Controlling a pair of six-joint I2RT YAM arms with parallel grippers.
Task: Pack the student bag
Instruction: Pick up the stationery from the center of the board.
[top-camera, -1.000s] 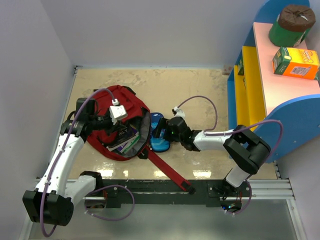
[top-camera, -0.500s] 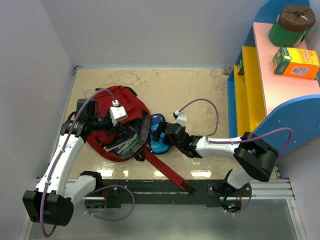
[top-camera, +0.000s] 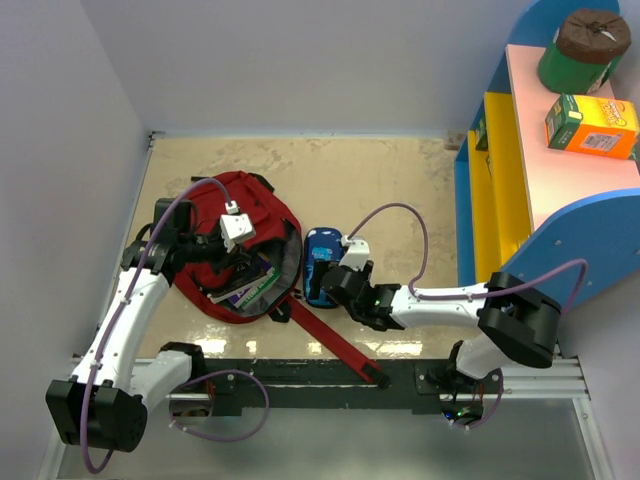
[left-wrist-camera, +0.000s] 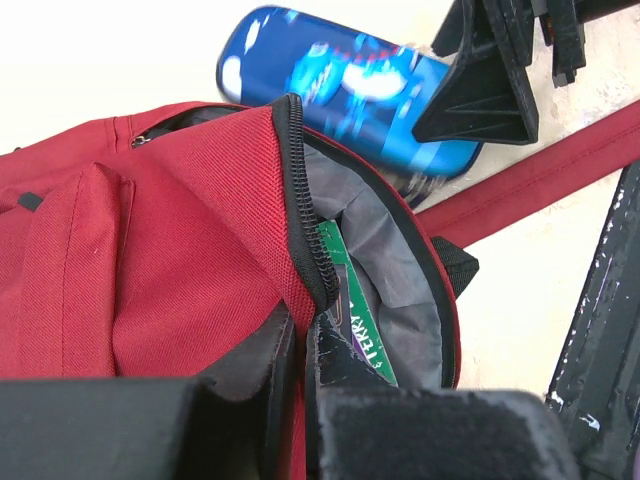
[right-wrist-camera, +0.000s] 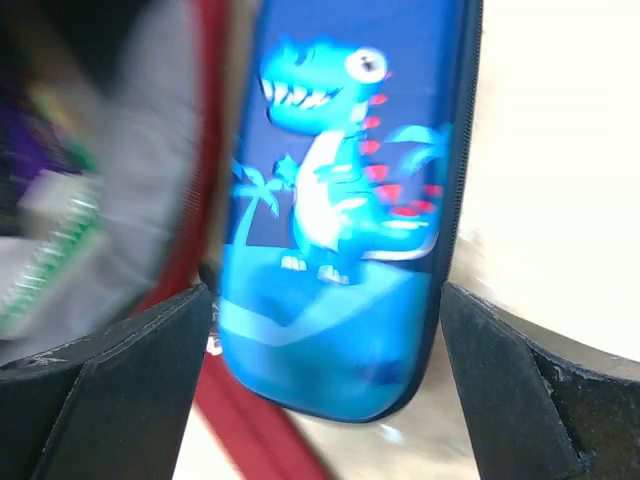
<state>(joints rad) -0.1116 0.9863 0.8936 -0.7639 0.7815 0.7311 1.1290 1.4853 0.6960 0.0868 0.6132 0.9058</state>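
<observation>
The student bag (top-camera: 225, 215), dark red with a grey lining (left-wrist-camera: 395, 255), lies open at the left with books (top-camera: 250, 282) inside. My left gripper (top-camera: 238, 258) is shut on the bag's zippered rim (left-wrist-camera: 305, 215) and holds the mouth open; its fingers (left-wrist-camera: 255, 355) pinch the red fabric. A blue dinosaur pencil case (top-camera: 322, 258) lies on the table just right of the bag's mouth. My right gripper (right-wrist-camera: 325, 385) stands open, straddling the near end of the pencil case (right-wrist-camera: 340, 200) with a gap on both sides.
A long red strap (top-camera: 335, 340) runs from the bag to the near rail. On the right stands a blue, yellow and pink shelf (top-camera: 520, 160) with a green canister (top-camera: 580, 50) and an orange box (top-camera: 592, 125). Walls close in the left and back.
My right arm has shifted a little toward the near edge and now faces the pencil case from its near end. The case has turned a little. The left gripper stays on the bag's rim.
</observation>
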